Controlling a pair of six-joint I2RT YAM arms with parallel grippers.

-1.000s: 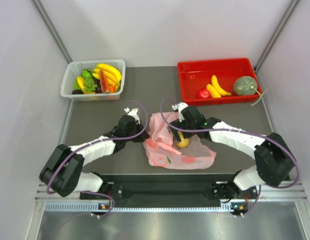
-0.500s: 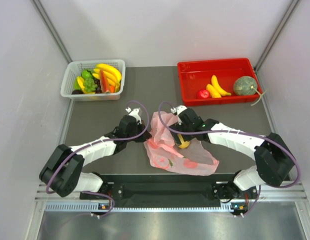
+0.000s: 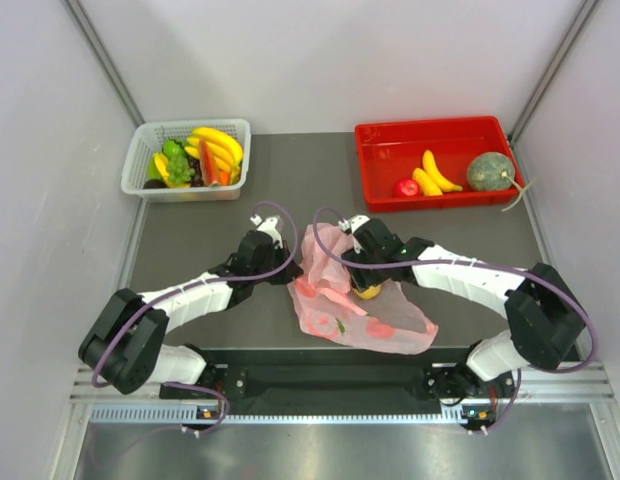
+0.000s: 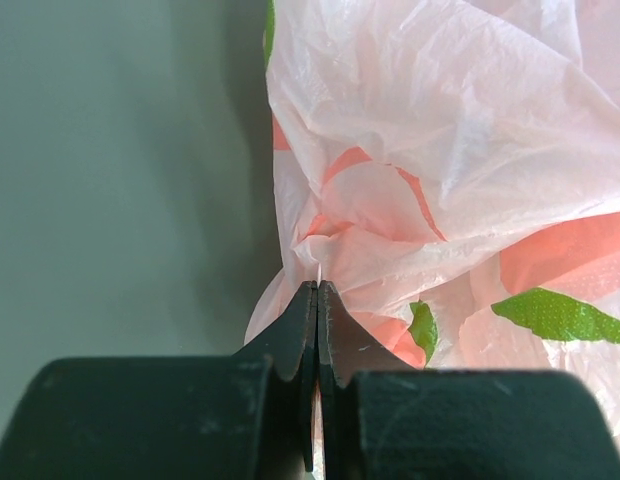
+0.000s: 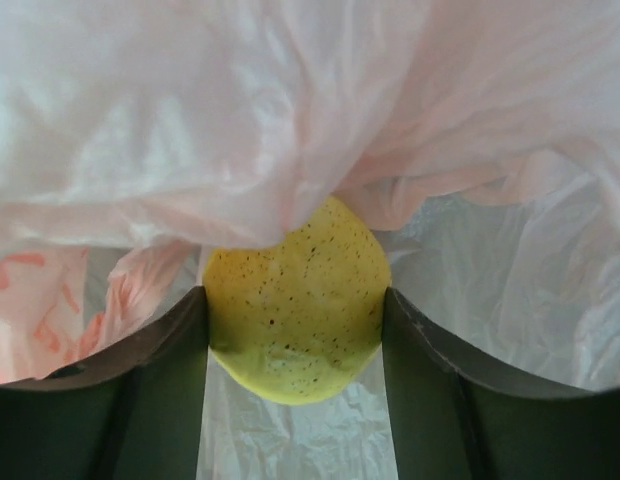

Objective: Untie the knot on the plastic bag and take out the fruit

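The pink plastic bag (image 3: 385, 320) lies crumpled on the mat between the arms, its mouth open toward the right arm. My left gripper (image 3: 290, 272) is shut on a fold of the bag's left edge (image 4: 320, 262). The right gripper (image 3: 367, 288) reaches into the bag. Its fingers (image 5: 160, 345) press both sides of a yellow speckled fruit (image 5: 295, 310), with pink film draped over the top of that fruit. The knot is out of view. Small bananas (image 3: 435, 172), a green melon (image 3: 489, 171) and a red fruit (image 3: 407, 187) lie in the red tray (image 3: 430, 128).
A white basket (image 3: 150, 140) with larger bananas, grapes and slices stands at the back left. The red tray stands at the back right. White walls close in both sides and the back.
The right gripper barely moved and closed its jaws on the yellow fruit. The bag's lower right part shifted. The left gripper held still.
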